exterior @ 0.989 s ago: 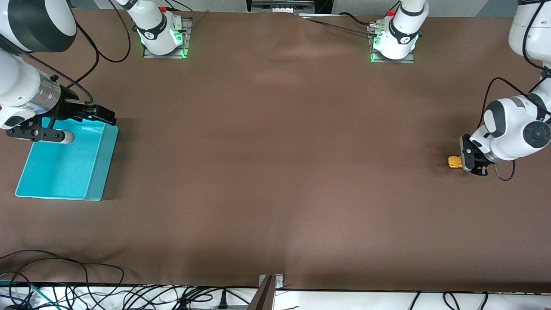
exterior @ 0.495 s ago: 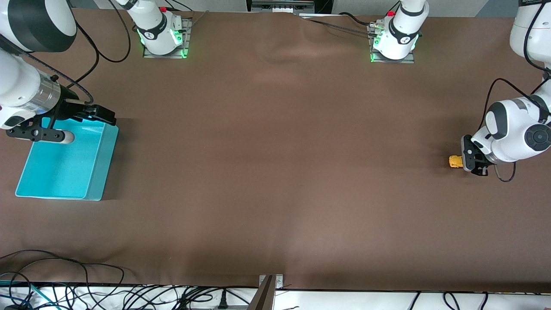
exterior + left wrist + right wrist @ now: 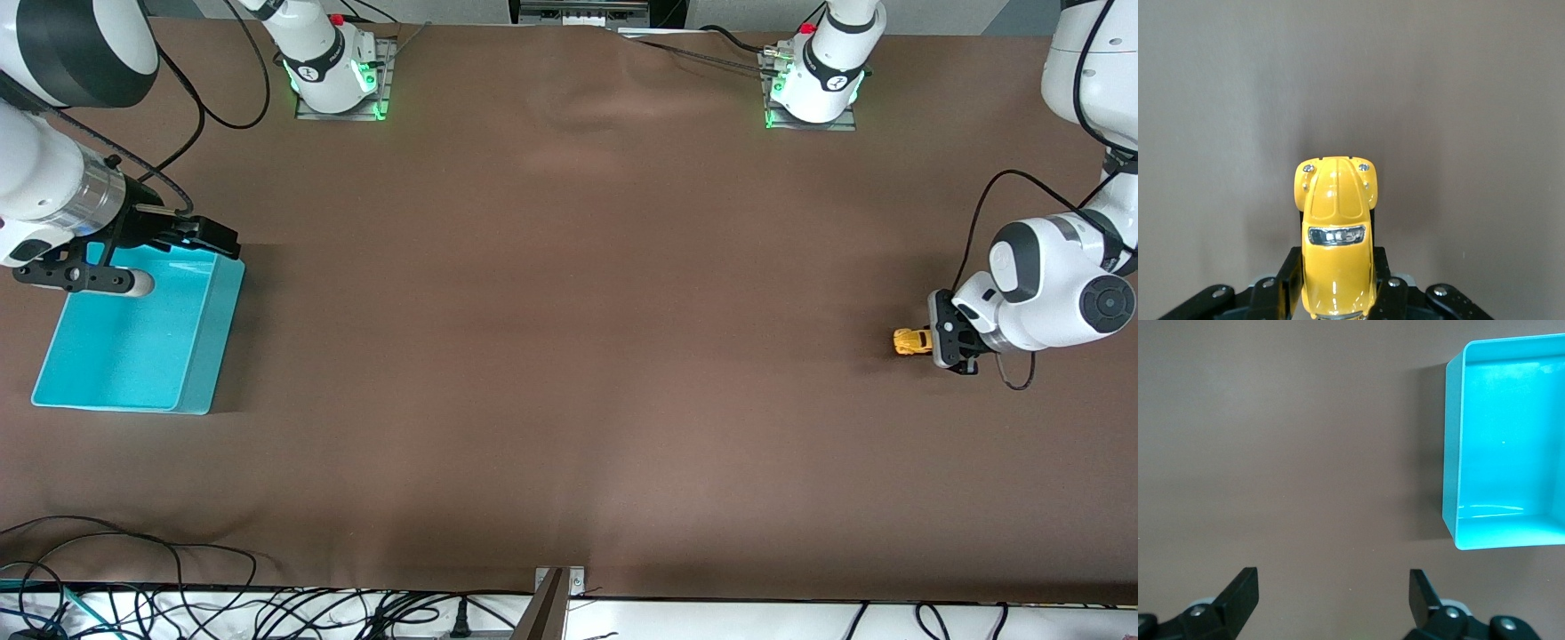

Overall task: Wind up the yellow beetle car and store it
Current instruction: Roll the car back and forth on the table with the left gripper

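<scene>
While the car [image 3: 911, 341] is held up off the desk [image 3: 569, 356] at the left arm's end, clamped at its tail by the left claw [image 3: 944, 341], seems best to treat the step as a carry toward the bin side. From the front: nose pokes out of the claw toward the bin [image 3: 133, 333], which lies well apart at the right arm's end. Right claw [image 3: 209, 238] waits over the bin's rim, spread wide. Keep wheels clear of the desk for now; carry straight ahead along the car's own line, no yaw.

Left wrist view: car [image 3: 1336, 233] pinched between the fingers [image 3: 1290, 283] at the rear flanks, hood and headlights clear ahead of the claw. Looks centred; keep the pinch firm so the body cannot slip forward.

Right wrist view: fingers [image 3: 1241, 590] apart, holding nothing; bin [image 3: 1511, 447] ahead of the claw, empty. Leave that arm parked.
</scene>
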`<state>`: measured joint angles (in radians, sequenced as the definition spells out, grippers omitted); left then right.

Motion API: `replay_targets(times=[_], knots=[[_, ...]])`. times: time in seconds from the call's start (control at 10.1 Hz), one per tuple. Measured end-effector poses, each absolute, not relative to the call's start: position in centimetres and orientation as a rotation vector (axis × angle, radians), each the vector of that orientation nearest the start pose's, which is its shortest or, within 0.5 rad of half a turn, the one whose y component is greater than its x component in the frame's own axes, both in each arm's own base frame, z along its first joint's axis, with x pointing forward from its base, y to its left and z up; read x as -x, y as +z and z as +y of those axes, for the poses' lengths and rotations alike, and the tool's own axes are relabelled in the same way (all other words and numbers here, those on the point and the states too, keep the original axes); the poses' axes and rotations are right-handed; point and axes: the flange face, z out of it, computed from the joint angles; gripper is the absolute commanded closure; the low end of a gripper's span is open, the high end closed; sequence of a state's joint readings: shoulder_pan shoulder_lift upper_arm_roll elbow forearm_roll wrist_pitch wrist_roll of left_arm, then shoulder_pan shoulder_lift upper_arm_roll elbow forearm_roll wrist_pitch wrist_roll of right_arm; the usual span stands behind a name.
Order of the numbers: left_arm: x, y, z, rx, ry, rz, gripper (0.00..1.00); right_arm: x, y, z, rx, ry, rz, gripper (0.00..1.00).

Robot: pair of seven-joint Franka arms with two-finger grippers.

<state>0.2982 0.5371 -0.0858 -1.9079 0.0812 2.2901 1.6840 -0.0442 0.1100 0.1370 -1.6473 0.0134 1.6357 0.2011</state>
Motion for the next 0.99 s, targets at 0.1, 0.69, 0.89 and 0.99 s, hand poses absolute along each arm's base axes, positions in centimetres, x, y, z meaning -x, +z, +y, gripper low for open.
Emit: replay_targets(times=[0.1,0.69,0.89,0.99], knots=[[-60.1,19.9,11.3,2.383,0.153,2.237,0.95,-58.1,53.2,5.2,3.121,0.193,0.172,0.0],[-60.8,18.6,-0.8,2.419,0.162,2.248,0.94,-58.1,53.1,5.2,3.121,0.194,0.171,0.0],[-60.8,18.4,-0.7,2.377,0.187,2.271,0.94,-58.1,53.1,5.2,3.121,0.194,0.171,0.0],[-60.7,18.4,-0.7,2.331,0.218,2.289,0.94,-58.1,53.1,5.2,3.121,0.194,0.171,0.0]])
